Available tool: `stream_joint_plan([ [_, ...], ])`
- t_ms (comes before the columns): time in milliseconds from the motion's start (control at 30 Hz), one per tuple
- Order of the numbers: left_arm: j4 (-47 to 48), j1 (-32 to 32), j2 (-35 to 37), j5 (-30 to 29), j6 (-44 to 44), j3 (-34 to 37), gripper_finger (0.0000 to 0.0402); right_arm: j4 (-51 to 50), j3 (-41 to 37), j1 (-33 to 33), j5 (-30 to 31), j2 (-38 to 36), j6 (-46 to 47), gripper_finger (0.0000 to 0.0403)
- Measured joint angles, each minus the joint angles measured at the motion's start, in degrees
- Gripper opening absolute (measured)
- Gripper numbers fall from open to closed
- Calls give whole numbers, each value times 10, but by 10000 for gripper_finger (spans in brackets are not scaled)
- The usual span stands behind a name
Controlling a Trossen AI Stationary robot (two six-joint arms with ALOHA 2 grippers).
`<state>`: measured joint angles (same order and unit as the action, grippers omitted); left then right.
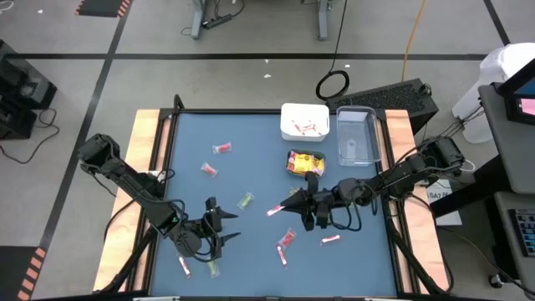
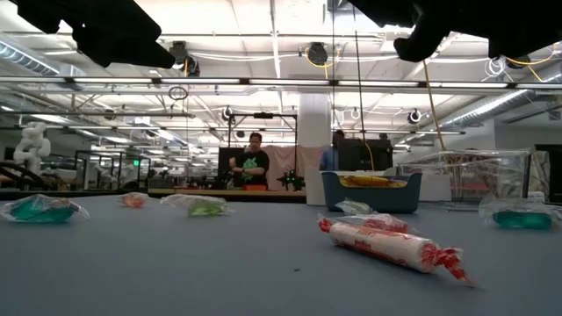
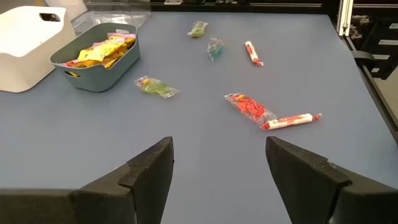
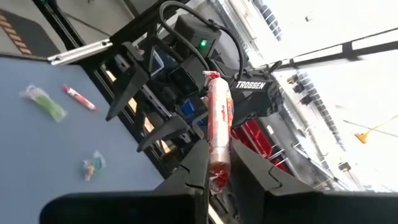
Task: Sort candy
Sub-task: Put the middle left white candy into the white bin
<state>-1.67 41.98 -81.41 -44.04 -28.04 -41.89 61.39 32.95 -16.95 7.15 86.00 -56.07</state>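
Note:
Candy lies scattered on the blue table (image 1: 251, 176): red pieces (image 1: 221, 148) (image 1: 287, 238), green pieces (image 1: 245, 201), and pink-white sticks (image 1: 330, 240) (image 1: 184, 266). My right gripper (image 1: 290, 203) hangs above the table's middle, shut on a pink-white stick (image 4: 219, 124). My left gripper (image 1: 221, 226) is open and empty above the near left part. In the left wrist view my left gripper (image 3: 217, 168) faces a green piece (image 3: 158, 87), a red piece (image 3: 249, 107) and a stick (image 3: 289, 120). My right gripper pinches the pink-white stick between its two fingers (image 4: 252, 171), at one end (image 4: 217, 168). The stick lies along the fingers and its free end (image 4: 212, 79) juts out past the tips. It is lifted clear of the table, pointing toward the left side (image 1: 274, 210).
At the far edge stand a white container (image 1: 304, 121) and a clear container (image 1: 357, 135); nearer is a teal container (image 1: 306, 161) with yellow packets. Another stick (image 2: 395, 246) lies at the near edge. People stand in the room beyond the table.

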Motion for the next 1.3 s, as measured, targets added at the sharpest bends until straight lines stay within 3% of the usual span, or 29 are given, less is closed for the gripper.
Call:
stream_joint_plan([
  [700,6,0,0,0,3,0,261,2,0,1,7,0,108,39],
  [1133,6,0,0,0,-1,0,261,54,0,6,122,0,425,39],
  [1300,6,0,0,0,-1,0,261,97,0,18,124,0,540,39],
])
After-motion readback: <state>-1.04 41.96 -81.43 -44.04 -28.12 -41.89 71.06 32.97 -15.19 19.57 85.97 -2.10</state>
